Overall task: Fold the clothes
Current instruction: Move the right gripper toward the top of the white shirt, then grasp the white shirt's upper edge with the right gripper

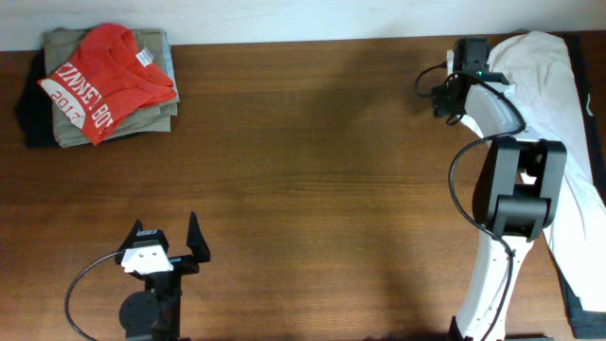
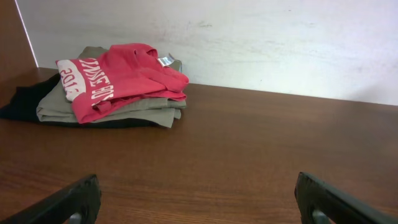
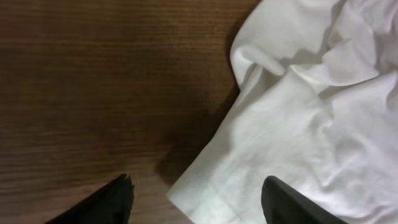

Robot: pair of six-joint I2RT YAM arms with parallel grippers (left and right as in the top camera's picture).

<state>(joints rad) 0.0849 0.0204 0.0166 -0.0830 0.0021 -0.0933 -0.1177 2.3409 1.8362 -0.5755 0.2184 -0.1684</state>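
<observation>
fingers of the right gripper (image 3: 198, 183) stand spread astride the white t-shirt (image 3: 311, 124) at its hem, ready, i judge, to pinch; it lies rumpled at the right edge of the table (image 3: 93, 74). the left gripper (image 1: 166, 227) hangs spread wide, empty, well apart.

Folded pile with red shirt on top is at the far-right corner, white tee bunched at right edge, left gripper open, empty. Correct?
No: the overhead view shows the folded pile, red shirt on top, at the far-left corner. The white tee is bunched at the right edge; the left gripper is open, empty.
</observation>
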